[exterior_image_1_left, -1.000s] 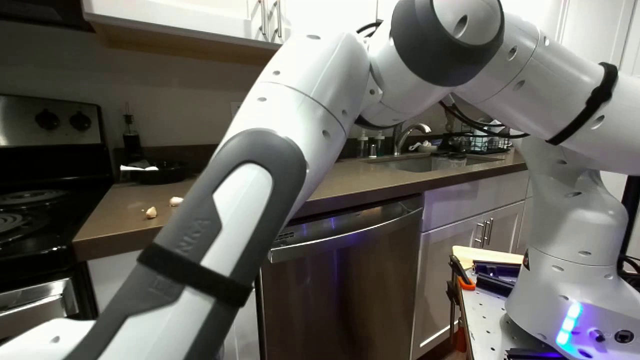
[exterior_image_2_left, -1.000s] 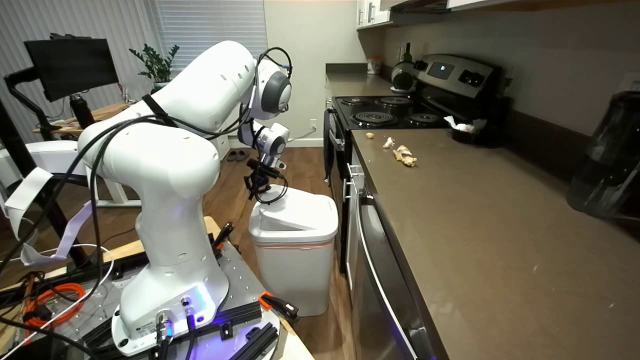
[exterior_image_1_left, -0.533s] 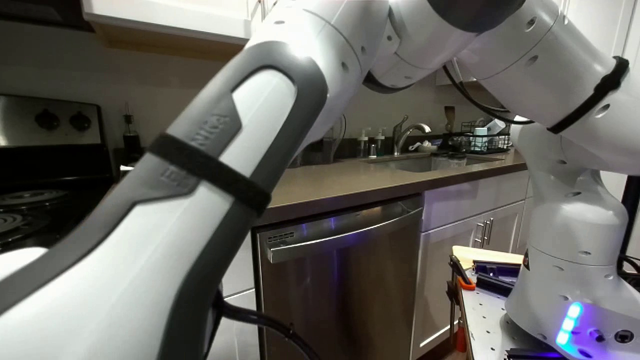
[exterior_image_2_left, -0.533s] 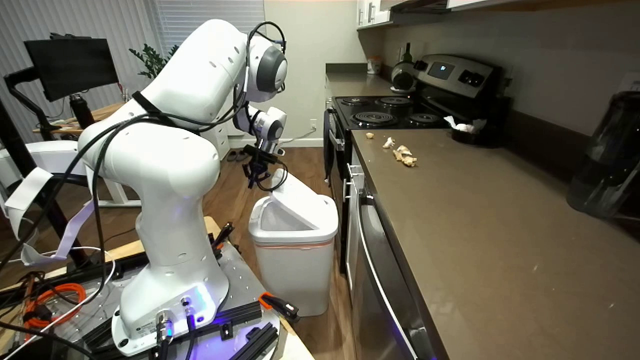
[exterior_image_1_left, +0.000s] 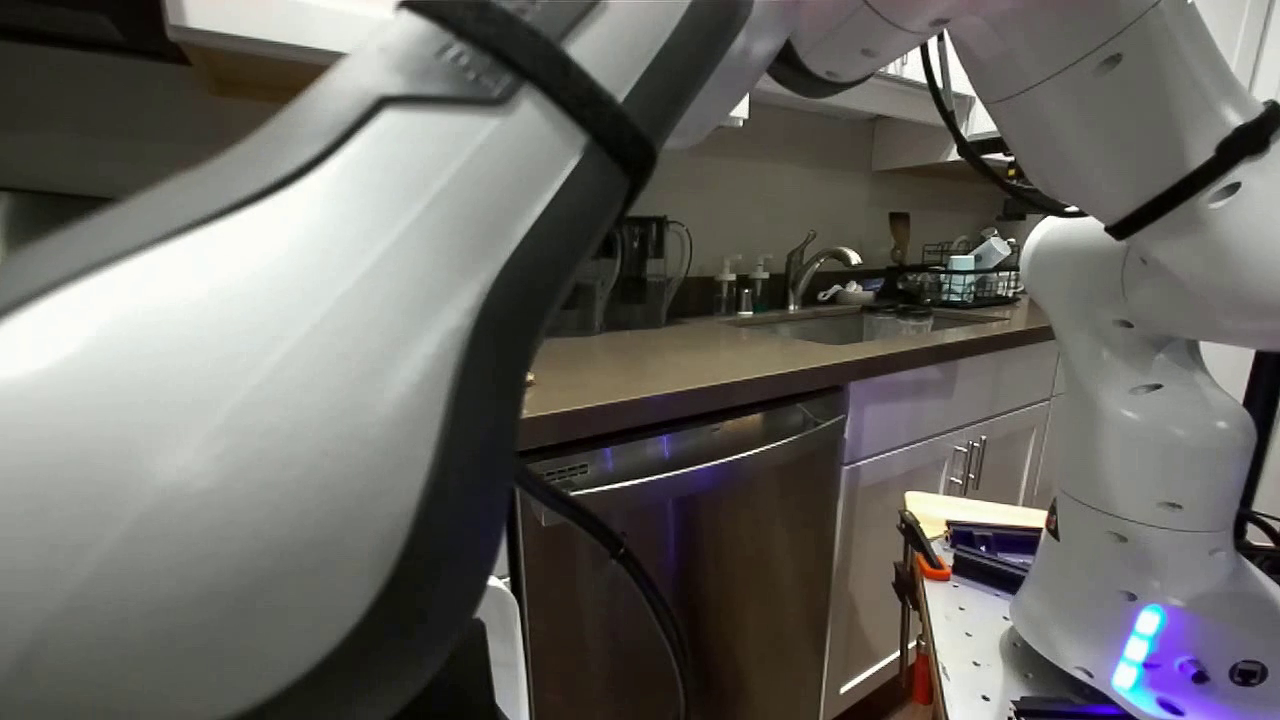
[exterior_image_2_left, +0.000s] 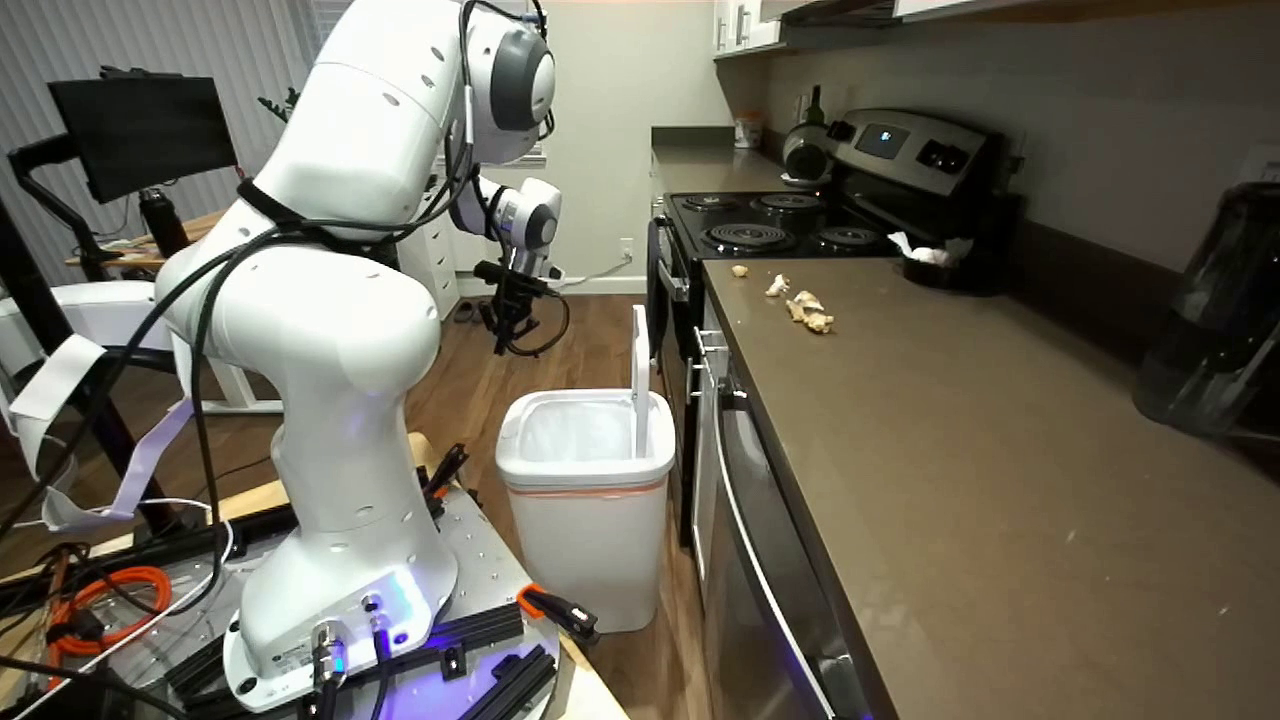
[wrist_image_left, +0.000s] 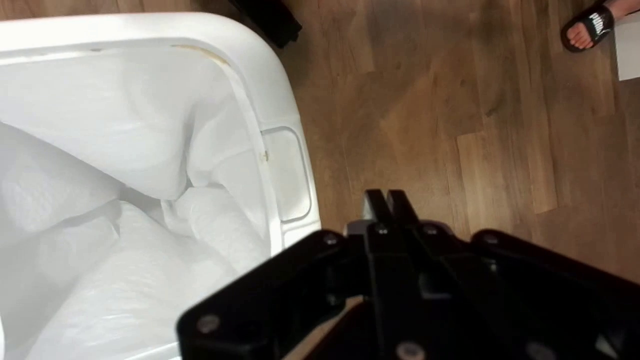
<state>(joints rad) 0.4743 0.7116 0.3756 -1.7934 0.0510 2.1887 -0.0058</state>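
The claw (wrist_image_left: 389, 197) has its two fingertips pressed together, holding nothing, and hangs over the wood floor (wrist_image_left: 425, 110) near the white bin (exterior_image_2_left: 585, 560) but not touching it. The white bin stands on that floor beside the worktop (exterior_image_2_left: 960, 450), its lid (exterior_image_2_left: 641, 380) upright along the worktop side — the wide top lies uncovered. Inside, the wrist view shows a white liner (wrist_image_left: 135, 120), creased and folded. In an exterior view, pale knobbly pieces (exterior_image_2_left: 808, 312) lie on the worktop near the stove (exterior_image_2_left: 790, 225), and a dark bowl (exterior_image_2_left: 945, 280) with something crumpled and white in it sits farther from the edge. A sandalled foot (wrist_image_left: 587, 30) shows at one corner of the wrist view, well apart from the claw.
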